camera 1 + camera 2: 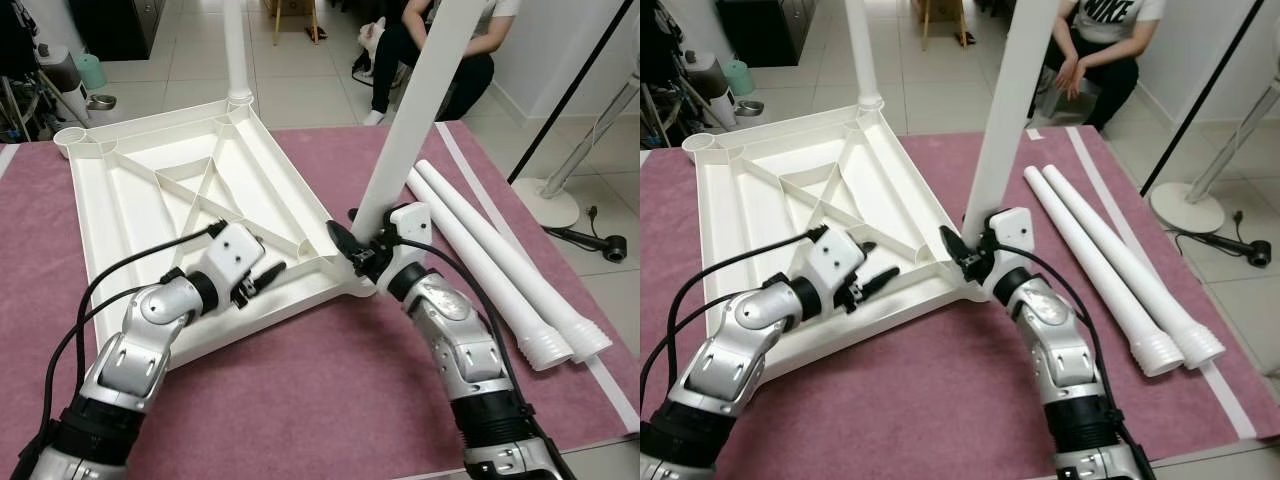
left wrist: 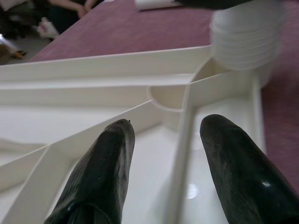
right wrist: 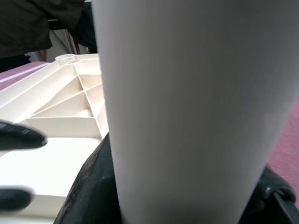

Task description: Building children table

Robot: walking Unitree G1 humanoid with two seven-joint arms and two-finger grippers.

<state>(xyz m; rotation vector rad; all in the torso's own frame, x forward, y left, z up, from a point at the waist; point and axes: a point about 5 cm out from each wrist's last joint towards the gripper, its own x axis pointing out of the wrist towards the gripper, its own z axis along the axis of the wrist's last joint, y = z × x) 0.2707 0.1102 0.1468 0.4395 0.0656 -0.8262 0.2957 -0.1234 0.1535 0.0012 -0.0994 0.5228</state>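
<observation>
A white children's tabletop lies upside down on a maroon mat, ribs facing up. One white leg stands upright in its far corner socket. My right gripper is shut on a second white leg, which leans with its lower end at the near right corner socket. In the right wrist view this leg sits between the dark fingers. My left gripper is open low over the tabletop's near edge; in the left wrist view its fingers straddle a rib that leads to that socket.
Two loose white legs lie side by side on the mat to the right. A person sits on a low seat beyond the table. A white stand base and a black corded appliance rest on the tiles at right.
</observation>
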